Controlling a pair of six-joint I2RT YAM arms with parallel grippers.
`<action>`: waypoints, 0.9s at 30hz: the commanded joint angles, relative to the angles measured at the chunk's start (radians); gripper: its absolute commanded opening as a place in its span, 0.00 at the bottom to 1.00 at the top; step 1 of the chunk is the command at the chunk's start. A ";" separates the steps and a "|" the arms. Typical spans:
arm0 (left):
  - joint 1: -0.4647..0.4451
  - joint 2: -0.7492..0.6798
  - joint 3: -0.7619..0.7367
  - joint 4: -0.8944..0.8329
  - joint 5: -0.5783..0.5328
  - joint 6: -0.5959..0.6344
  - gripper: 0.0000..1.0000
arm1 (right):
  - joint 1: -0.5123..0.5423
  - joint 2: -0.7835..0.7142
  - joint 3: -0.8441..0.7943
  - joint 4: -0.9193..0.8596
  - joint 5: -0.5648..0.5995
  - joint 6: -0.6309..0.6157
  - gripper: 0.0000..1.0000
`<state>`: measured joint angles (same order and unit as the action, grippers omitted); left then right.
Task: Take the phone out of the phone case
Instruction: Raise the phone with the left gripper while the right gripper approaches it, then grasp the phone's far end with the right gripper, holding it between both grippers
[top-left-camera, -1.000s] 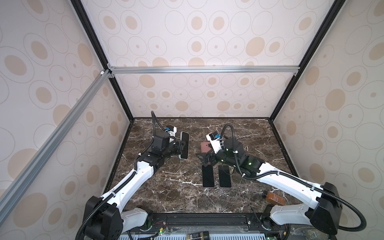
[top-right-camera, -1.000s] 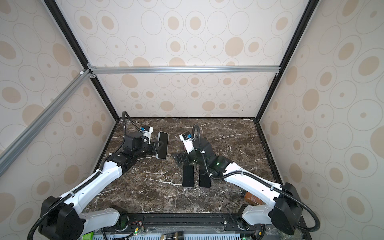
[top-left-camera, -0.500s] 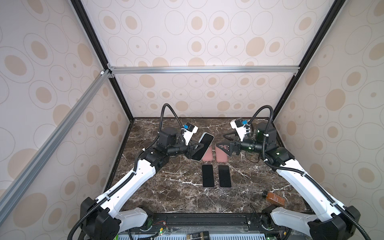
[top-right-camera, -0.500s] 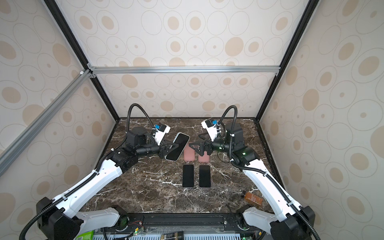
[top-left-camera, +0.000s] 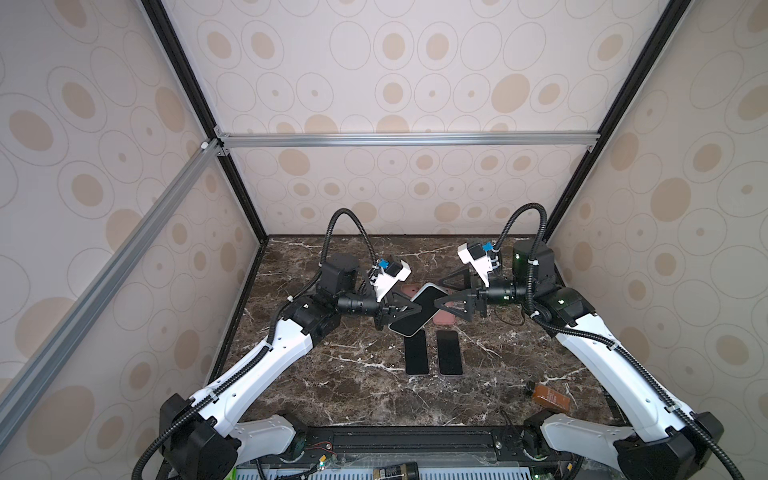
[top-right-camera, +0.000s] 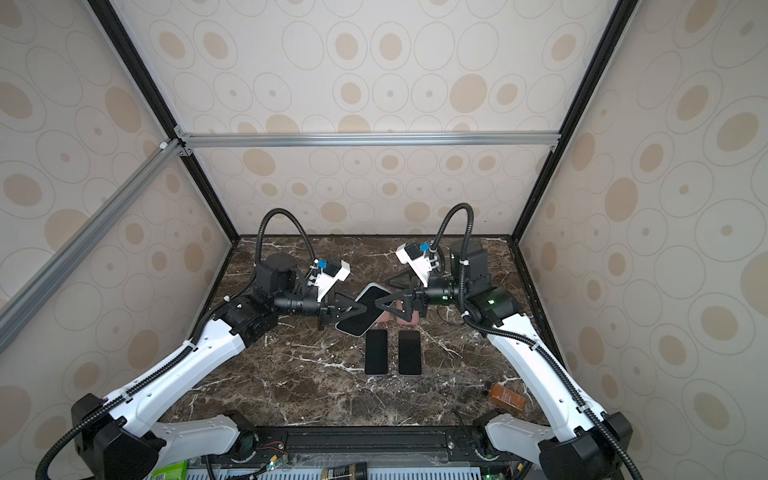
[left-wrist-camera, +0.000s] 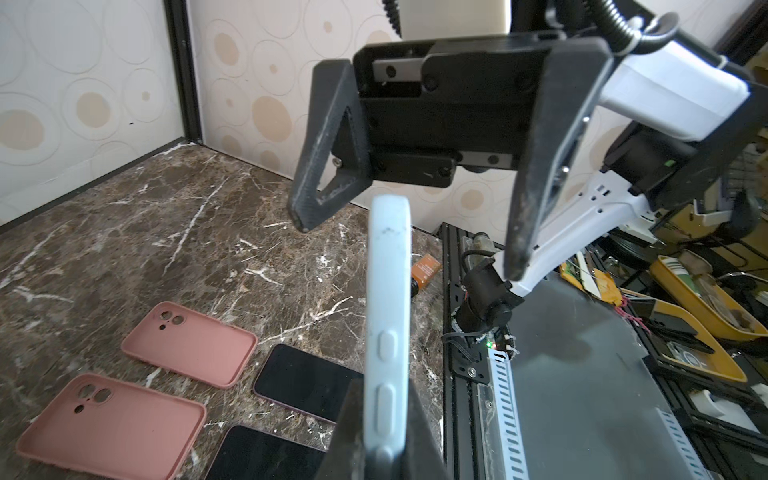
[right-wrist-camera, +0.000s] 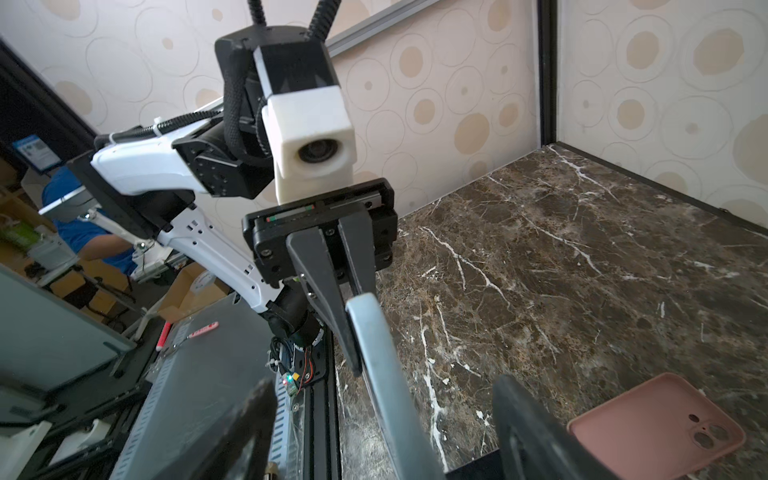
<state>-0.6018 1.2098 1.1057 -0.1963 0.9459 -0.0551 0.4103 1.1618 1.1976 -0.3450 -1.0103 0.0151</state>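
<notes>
a top view is showing two white robot arms reaching toward each other over a dark marble table. the left gripper is clamping its fingers tightly on the near end of a phone, which is sitting inside a pale blue case. the phone is hanging in the air above the middle of the table, tilted, with its dark screen facing up and its free end pointing toward the back right.

the right gripper is facing the left one with its jaws standing wide apart, and the free end of the phone is lying between them. in the left wrist view a gap is showing on each side of the case, so the right fingers are gripping nothing.

an empty pink case and a second pink case are lying flat on the table, below and behind the raised phone. a bare phone and another bare phone are lying side by side, screens up, just in front of it. a small amber bottle is lying near the table's front right edge.
</notes>
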 joint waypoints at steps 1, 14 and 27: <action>-0.010 -0.016 0.036 0.049 0.088 0.049 0.00 | -0.001 0.016 0.025 -0.033 -0.122 -0.035 0.76; -0.020 -0.007 0.029 0.059 0.132 0.043 0.00 | -0.002 0.054 0.034 -0.013 -0.248 0.008 0.29; -0.021 -0.018 -0.005 0.122 0.142 0.000 0.34 | -0.002 -0.016 -0.003 0.120 -0.189 0.093 0.00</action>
<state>-0.6140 1.2098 1.1034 -0.1459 1.0649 -0.0746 0.4103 1.1965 1.2018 -0.3016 -1.2083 0.0486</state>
